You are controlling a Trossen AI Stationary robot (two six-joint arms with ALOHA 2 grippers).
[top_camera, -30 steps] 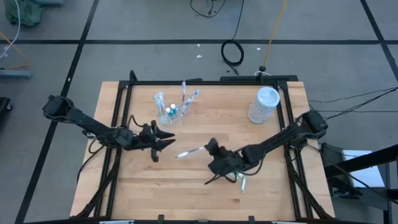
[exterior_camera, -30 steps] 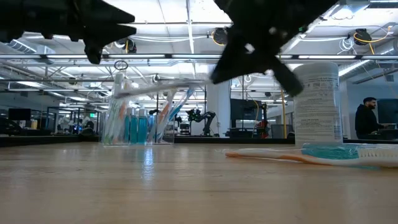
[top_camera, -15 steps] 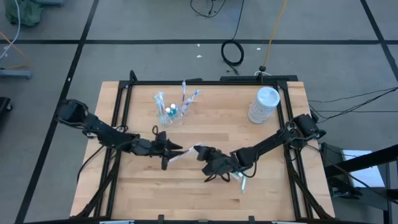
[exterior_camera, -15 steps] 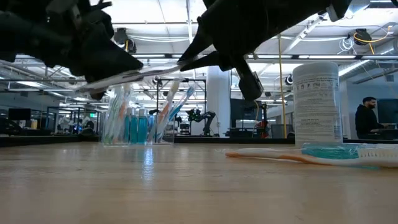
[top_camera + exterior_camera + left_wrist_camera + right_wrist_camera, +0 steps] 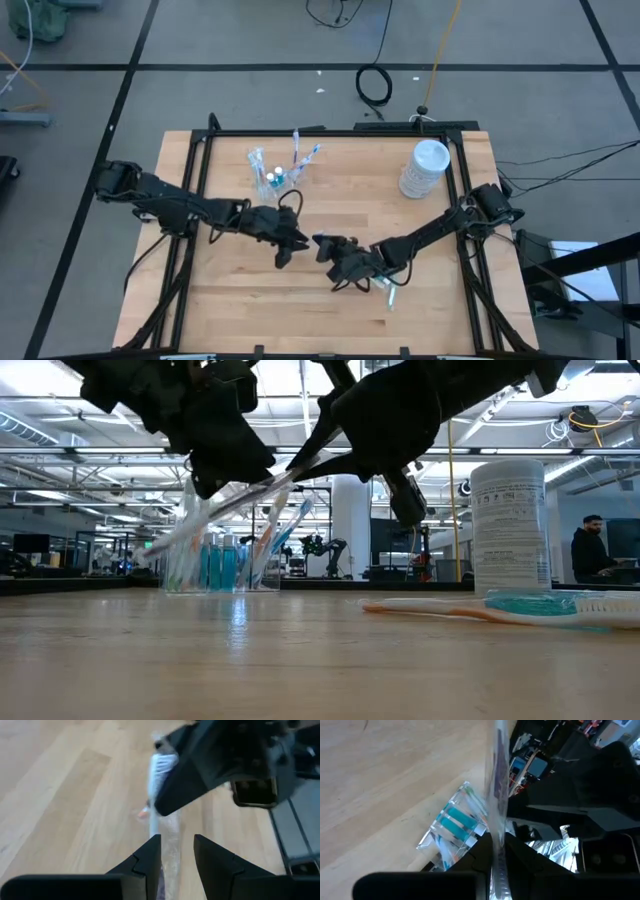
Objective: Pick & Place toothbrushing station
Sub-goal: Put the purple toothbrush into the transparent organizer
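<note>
A toothbrush in a clear wrapper [image 5: 200,520] hangs in the air between my two grippers at the table's middle. My right gripper [image 5: 322,243] is shut on it. My left gripper [image 5: 295,242] is open, its fingers on either side of the handle [image 5: 170,837]. The clear cup [image 5: 275,182] with several toothbrushes and teal tubes stands on its base at the far left; it also shows in the low view [image 5: 220,565] and the right wrist view [image 5: 455,825]. Another toothbrush [image 5: 388,292] lies flat near the right arm. My right gripper pinches the wrapped toothbrush near its bristle end [image 5: 159,770] between its two fingers, coming level from the table's right and lying roughly along it. The toothbrush is clear of the table and slants down toward its free handle end [image 5: 150,550]. Whether my left gripper touches the wrapper, I cannot tell.
A tall white lidded container [image 5: 425,168] stands at the far right. A black frame [image 5: 330,131] runs around the wooden table. Bare wood lies along the near side [image 5: 270,310].
My left gripper has gone toward the table's right, up to the toothbrush, and now has its fingers around the handle. My right gripper has shifted a little left with the toothbrush. The toothbrush has tipped: its free handle end has dropped.
</note>
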